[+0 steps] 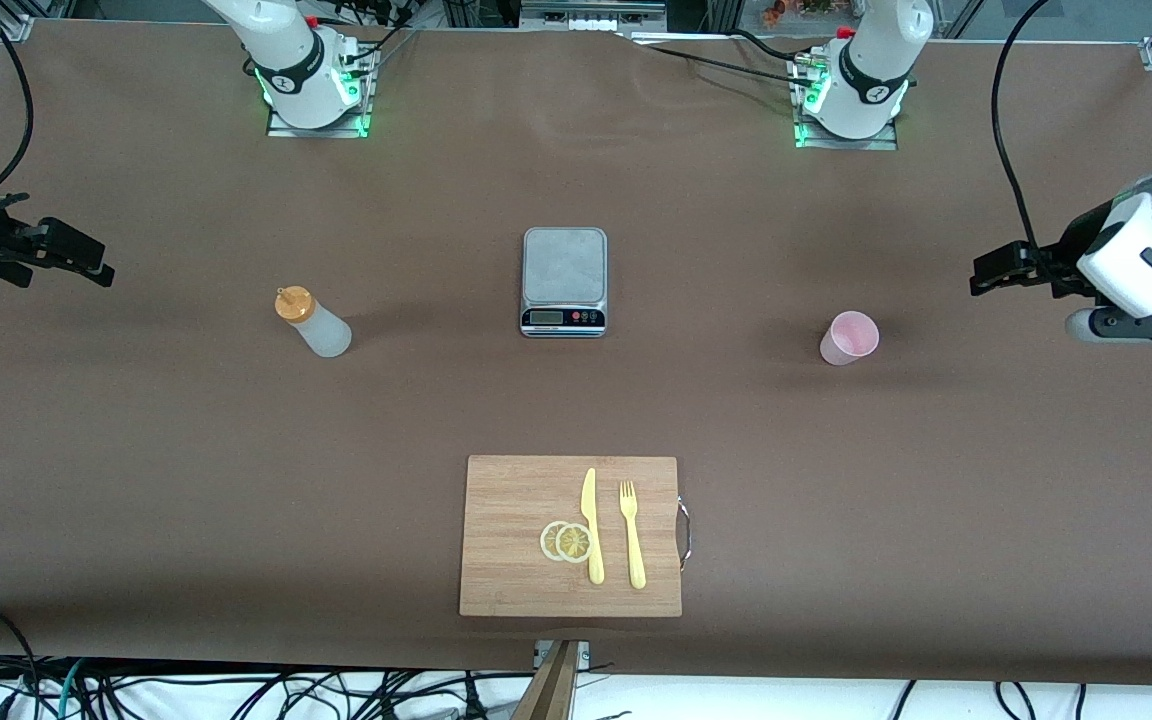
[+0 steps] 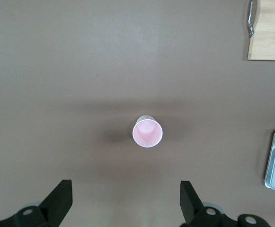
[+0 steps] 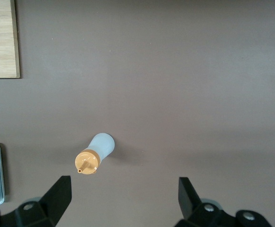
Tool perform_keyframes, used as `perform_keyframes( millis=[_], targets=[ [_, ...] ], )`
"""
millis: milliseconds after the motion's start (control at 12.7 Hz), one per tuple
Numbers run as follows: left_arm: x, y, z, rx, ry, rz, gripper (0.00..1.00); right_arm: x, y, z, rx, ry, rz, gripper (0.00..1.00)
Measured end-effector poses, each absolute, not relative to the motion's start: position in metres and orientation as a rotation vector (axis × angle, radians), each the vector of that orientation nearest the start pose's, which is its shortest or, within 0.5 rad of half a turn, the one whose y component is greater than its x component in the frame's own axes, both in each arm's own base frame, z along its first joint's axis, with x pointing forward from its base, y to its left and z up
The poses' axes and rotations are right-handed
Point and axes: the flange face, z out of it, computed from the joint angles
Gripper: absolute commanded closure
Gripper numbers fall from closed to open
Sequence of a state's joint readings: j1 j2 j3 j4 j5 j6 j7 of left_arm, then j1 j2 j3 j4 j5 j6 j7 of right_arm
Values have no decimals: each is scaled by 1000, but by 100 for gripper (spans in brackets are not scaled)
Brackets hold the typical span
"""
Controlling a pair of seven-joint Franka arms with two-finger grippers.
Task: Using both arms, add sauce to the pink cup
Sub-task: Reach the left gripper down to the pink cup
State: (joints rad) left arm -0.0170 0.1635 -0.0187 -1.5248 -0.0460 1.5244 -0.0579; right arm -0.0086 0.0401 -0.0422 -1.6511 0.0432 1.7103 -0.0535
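Note:
The sauce bottle [image 1: 314, 322], translucent whitish with an orange cap, stands upright on the brown table toward the right arm's end. It also shows in the right wrist view [image 3: 95, 153]. The pink cup [image 1: 849, 338] stands upright toward the left arm's end and shows empty in the left wrist view [image 2: 147, 132]. My right gripper [image 1: 96, 266] [image 3: 125, 196] hangs open and empty over the table's right-arm end, apart from the bottle. My left gripper [image 1: 984, 276] hangs open and empty over the left-arm end, apart from the cup [image 2: 126, 198].
A steel kitchen scale [image 1: 563, 280] sits mid-table between bottle and cup. A wooden cutting board [image 1: 516, 500], nearer the front camera, holds two lemon slices [image 1: 566, 541], a yellow knife [image 1: 591, 525] and a yellow fork [image 1: 632, 533].

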Motion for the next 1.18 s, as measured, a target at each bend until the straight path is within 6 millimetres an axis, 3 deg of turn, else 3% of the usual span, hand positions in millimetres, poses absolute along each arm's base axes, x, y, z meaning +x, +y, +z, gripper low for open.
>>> perform_keyframes(
  millis=[157,550,1179],
  targets=[
    [596,-25,519,-3165,-42,300,0,576,-25,576,-3101,4,-33,0],
    [588,-22,419,-3153,-38,375,0,576,-25,576,-3101,4,-33,0],
    [554,-17,309,-3167,77,253,4,576,-25,576,-3101,5,-35,0]
  ],
)
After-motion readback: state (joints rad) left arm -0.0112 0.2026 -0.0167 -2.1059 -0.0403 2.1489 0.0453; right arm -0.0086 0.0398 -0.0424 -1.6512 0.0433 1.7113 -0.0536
